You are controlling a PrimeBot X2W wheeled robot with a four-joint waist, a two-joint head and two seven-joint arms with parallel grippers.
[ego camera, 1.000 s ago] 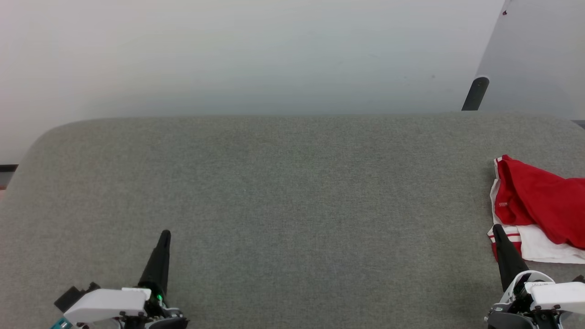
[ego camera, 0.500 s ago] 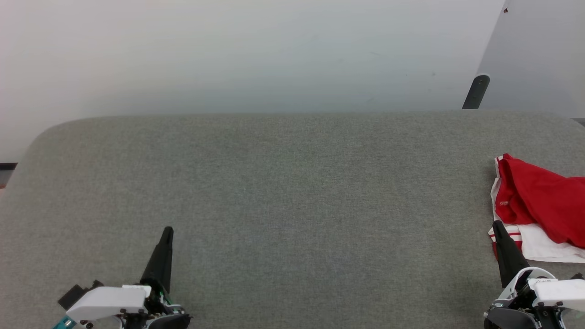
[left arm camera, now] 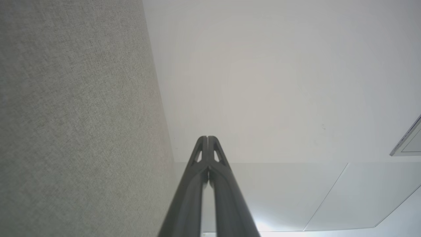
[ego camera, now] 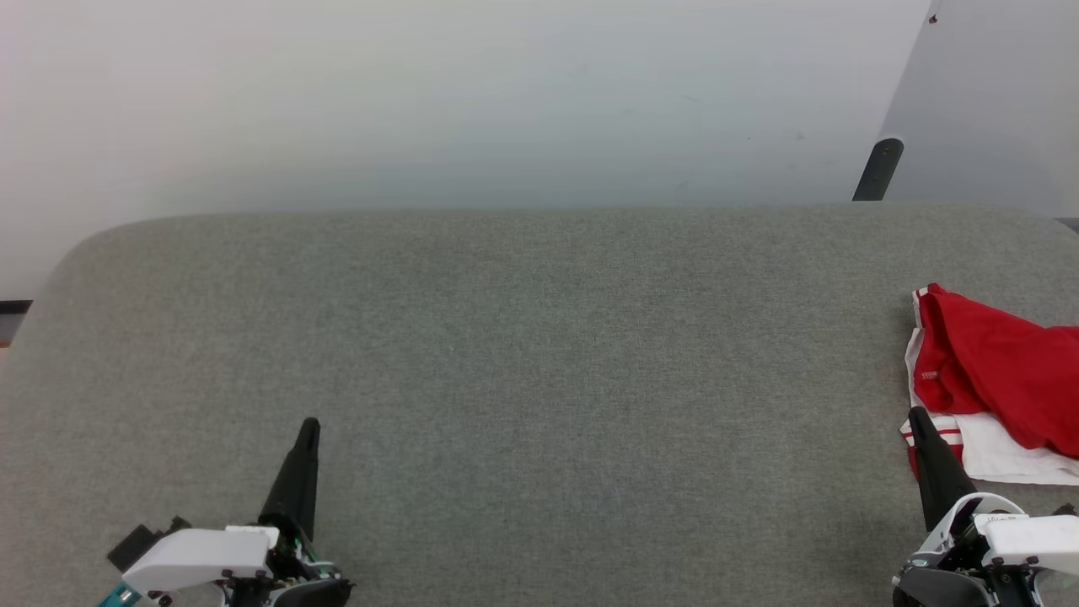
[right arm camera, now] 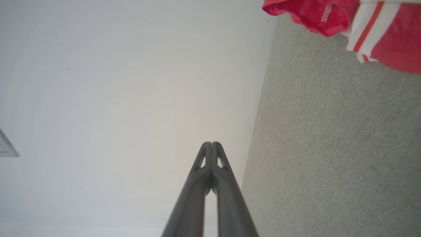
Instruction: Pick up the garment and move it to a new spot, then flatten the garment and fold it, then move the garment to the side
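The garment (ego camera: 995,371), red with a white striped sleeve, lies crumpled at the right edge of the grey padded table (ego camera: 539,354), partly cut off by the head view's border. It also appears in the right wrist view's top right corner as the garment (right arm camera: 388,36). My right gripper (ego camera: 915,417) is shut and empty, its tip just in front of the garment's white sleeve. My left gripper (ego camera: 309,426) is shut and empty at the lower left, far from the garment. Both wrist views show closed fingertips: left gripper (left arm camera: 208,138), right gripper (right arm camera: 212,144).
A white wall rises behind the table. A dark post (ego camera: 877,169) and a pale slanted panel (ego camera: 995,101) stand beyond the table's back right corner. The table's rounded left corner is at the far left.
The head view shifted slightly between one second ago and half a second ago; both grippers and the garment hold their places since then.
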